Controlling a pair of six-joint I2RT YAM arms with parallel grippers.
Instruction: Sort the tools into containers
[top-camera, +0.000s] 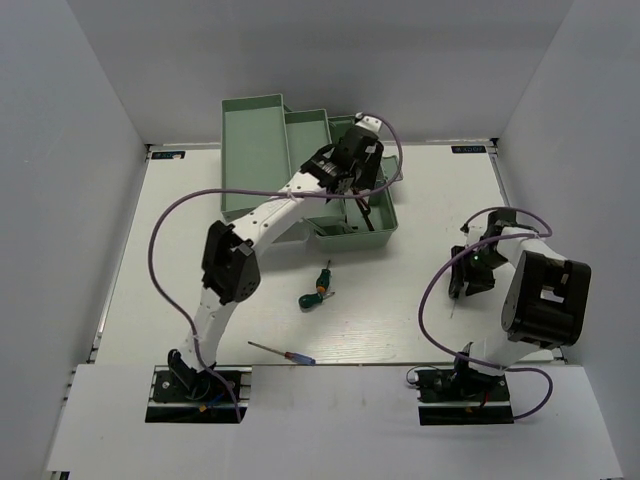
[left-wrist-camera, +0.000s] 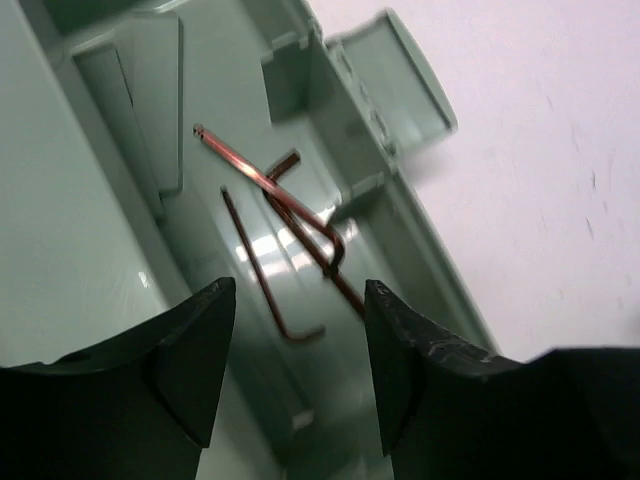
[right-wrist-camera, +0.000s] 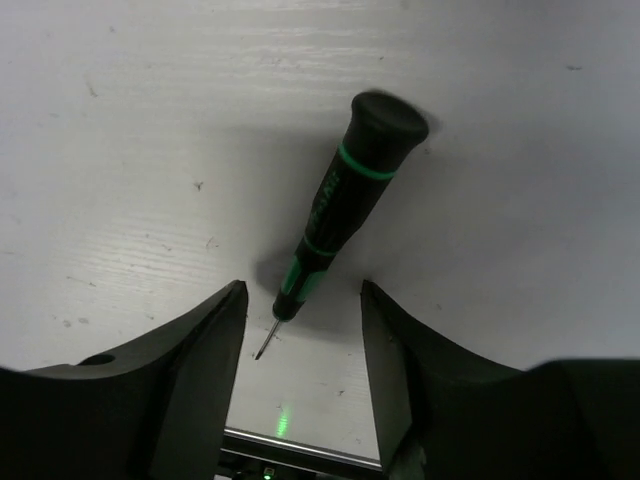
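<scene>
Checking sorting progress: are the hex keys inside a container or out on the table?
Inside. The left wrist view shows the hex keys lying loose on the mint-green container floor, below the open left gripper.

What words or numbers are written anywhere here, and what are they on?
No text here can be read.
Faint print on the screwdriver handle: too blurred to read.
Left sticker: too small to read.
Right sticker: too small to read.

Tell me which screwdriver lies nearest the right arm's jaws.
The black screwdriver with green bands, right at those open jaws; the green-handled ones and the blue-handled one lie far off to the left.
</scene>
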